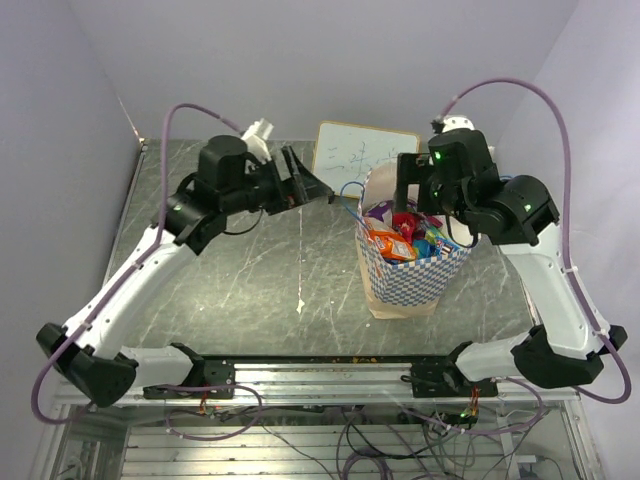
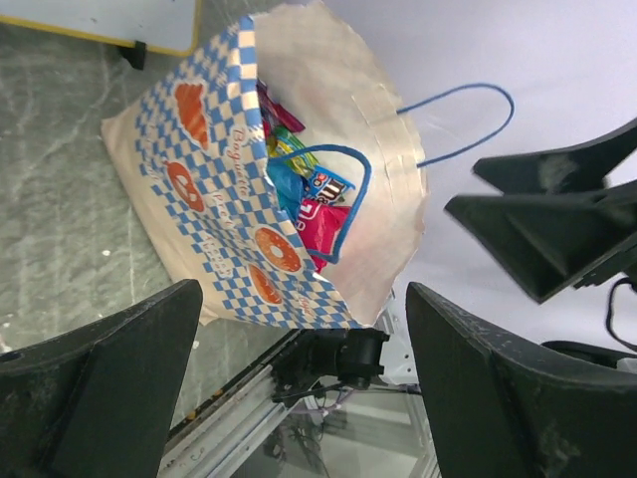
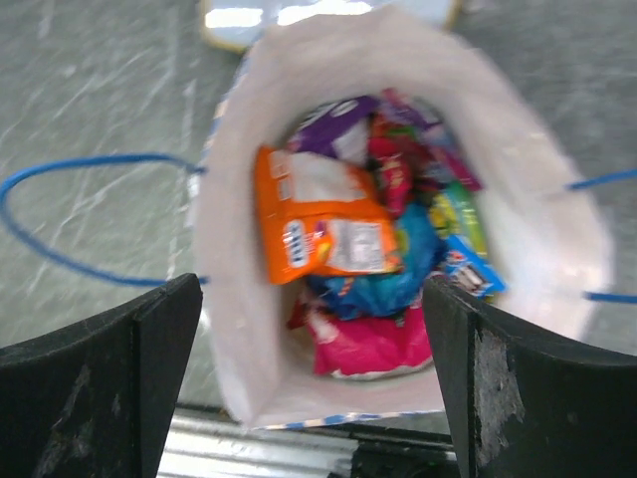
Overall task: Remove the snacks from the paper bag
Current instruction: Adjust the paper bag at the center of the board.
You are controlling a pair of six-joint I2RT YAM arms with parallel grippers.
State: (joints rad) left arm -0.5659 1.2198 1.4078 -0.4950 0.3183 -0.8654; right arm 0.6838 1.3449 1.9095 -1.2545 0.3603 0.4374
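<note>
table (image 1: 250, 280) carries paper bag (image 1: 410, 285), upright, mouth open upward | snacks (image 1: 405, 235) inside, straight below right tool (image 3: 311, 289), orange packet (image 3: 323, 224) uppermost | right tool spread wide, empty, nearer | left tool (image 1: 318, 190) wide, empty, bag lying off to its side, well apart

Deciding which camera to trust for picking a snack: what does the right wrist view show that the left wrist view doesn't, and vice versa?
Only the right wrist view looks straight down into the paper bag, showing an orange packet on top of the pile. Only the left wrist view shows the bag's checked outer side with orange-red motifs, and the right arm's jaws, open, near its mouth. Both show the blue cord handles, a pink packet and a blue packet.
</note>
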